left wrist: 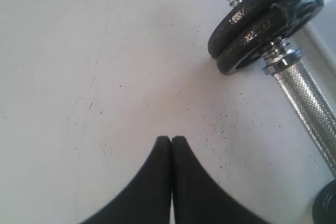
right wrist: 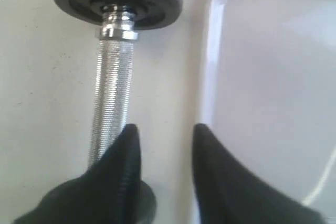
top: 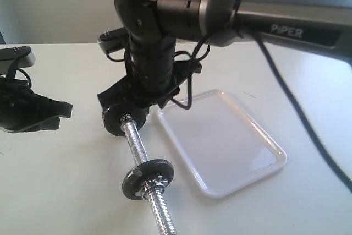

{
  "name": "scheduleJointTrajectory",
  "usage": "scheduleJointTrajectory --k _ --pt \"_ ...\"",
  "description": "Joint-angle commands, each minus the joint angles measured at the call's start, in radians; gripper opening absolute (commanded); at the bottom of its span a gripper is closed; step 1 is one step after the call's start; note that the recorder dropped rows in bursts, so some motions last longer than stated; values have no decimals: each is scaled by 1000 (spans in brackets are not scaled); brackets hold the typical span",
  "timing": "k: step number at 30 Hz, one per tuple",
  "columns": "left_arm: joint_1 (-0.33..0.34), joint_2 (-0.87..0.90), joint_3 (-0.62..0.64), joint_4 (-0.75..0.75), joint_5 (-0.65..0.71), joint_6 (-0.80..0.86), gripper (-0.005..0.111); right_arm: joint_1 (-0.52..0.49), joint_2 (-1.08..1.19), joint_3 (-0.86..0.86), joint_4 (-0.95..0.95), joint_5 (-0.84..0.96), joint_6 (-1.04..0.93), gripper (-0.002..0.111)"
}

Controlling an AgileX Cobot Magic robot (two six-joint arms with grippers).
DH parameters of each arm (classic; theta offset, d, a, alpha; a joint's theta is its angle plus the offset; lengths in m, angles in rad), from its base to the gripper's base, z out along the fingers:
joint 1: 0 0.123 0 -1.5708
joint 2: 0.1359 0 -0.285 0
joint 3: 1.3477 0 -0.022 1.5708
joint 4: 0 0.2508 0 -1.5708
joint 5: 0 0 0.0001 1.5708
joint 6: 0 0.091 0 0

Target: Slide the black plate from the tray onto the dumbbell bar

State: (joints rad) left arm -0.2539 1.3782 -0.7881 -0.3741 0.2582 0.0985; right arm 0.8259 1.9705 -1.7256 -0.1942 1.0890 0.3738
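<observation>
Black plate (top: 118, 120) sits on the dumbbell bar (top: 136, 146), at the end farther from the exterior camera, off the tray (top: 220, 136). Right gripper (right wrist: 163, 137) is right at that end, fingers spread, nothing pinched, one finger over the knurled shaft; left gripper (left wrist: 171, 140) is well apart, fingers pressed together, empty. Tray rim runs just beside the bar with a strip of table (top: 55, 180) between; right arm (top: 286, 26) lettered "PiPER".
</observation>
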Motion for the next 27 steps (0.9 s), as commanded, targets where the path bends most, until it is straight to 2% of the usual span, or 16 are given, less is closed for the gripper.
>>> scheduleJointTrajectory --k 1,10,20,27 --pt "5 -59 8 -12 27 -16 0 -4 -114 -8 -129 57 9 0" --pt "5 -279 12 -12 54 -23 0 -4 -435 86 -210 44 85 0" --pt "5 -665 150 -12 7 -57 0 -4 -871 456 -230 -39 205 0" --pt "5 -872 186 -10 91 -57 0 -4 -1129 692 -230 -119 214 0"
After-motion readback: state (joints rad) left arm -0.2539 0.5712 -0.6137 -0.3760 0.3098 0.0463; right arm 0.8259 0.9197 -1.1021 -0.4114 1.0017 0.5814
